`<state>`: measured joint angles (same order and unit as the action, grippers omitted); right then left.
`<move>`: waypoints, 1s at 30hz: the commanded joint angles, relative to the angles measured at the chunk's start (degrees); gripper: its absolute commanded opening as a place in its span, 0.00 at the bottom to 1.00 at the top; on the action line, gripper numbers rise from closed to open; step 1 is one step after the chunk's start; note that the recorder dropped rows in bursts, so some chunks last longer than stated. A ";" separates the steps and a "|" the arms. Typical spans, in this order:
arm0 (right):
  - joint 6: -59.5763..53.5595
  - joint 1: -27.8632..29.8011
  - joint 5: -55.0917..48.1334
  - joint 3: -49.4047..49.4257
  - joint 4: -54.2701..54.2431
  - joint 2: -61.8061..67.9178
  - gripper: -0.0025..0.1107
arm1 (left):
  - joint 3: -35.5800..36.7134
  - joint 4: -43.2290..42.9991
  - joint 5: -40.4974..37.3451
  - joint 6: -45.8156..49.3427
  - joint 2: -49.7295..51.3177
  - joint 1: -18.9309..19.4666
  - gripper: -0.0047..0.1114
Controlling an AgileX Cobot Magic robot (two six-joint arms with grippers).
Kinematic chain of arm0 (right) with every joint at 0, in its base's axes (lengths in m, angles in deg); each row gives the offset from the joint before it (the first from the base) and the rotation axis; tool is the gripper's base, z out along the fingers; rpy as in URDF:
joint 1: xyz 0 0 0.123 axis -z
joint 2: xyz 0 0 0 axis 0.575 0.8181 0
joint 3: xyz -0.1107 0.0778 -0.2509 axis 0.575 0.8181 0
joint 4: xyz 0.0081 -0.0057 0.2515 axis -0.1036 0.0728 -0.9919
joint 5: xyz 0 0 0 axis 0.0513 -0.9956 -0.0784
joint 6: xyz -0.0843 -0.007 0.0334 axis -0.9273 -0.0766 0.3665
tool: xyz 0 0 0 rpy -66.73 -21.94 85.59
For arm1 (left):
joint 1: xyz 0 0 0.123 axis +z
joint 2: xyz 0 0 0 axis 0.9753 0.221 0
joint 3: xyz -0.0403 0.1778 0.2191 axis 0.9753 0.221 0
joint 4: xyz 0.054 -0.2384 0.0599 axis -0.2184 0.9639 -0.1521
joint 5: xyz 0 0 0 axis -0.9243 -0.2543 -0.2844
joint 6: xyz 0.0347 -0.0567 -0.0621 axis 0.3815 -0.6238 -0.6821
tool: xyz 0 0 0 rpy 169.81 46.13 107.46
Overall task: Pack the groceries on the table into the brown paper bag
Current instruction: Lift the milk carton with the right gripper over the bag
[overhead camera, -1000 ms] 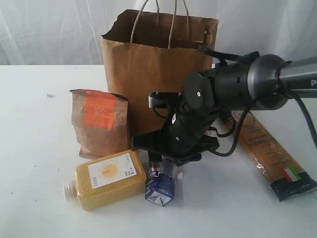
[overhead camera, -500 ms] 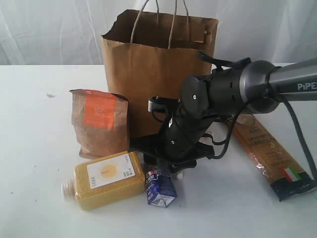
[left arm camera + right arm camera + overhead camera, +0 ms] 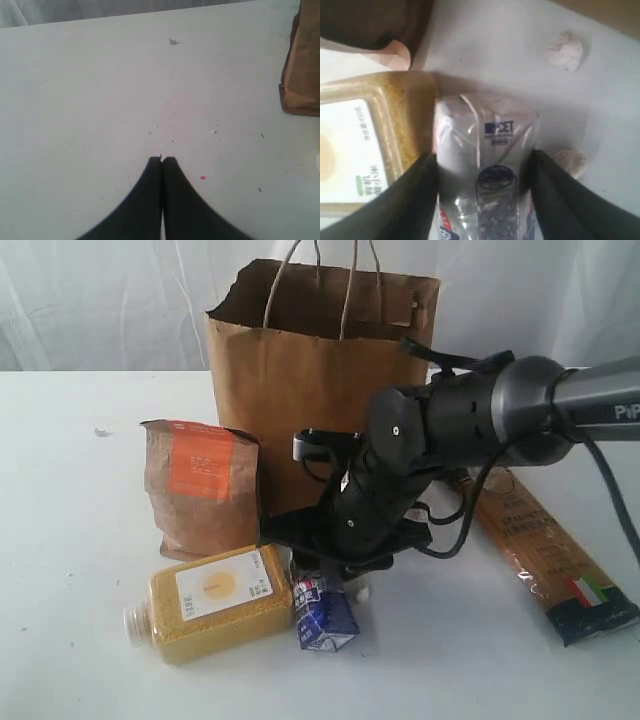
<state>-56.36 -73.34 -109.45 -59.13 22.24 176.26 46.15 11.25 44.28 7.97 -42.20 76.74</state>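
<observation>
The right gripper (image 3: pixel 335 570) hangs low in front of the brown paper bag (image 3: pixel 300 390), nose down over the small blue-white carton (image 3: pixel 322 615). The carton lies on the table (image 3: pixel 80 540) just in front of the bag's base, touching the yellow grain bottle (image 3: pixel 215 600) that lies on its side. From the wrist camera the two dark fingers flank the carton, one on each side and right up against it. Whether they truly pinch it I cannot tell. The left gripper (image 3: pixel 162 165) has its jaws pressed together on nothing, over bare tabletop.

To my eye the step in hand is getting hold of the carton. It is soft-walled and looks a little crumpled, so a firm, even squeeze low on its body seems wiser than a hard one near the folded top. The finger on the bottle's side has little room — better it slide between the two than shove the bottle. Then a straight lift, high enough to clear the bag's ragged rim and string handles.
</observation>
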 commanded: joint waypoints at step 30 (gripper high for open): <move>-38.80 0.04 59.96 -0.19 -2.35 -33.73 0.02 | 0.06 0.01 0.14 0.13 -0.26 -0.31 0.04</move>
<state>-88.84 -73.34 -58.49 -59.13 20.20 140.63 46.15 11.25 44.28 7.97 -42.20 76.74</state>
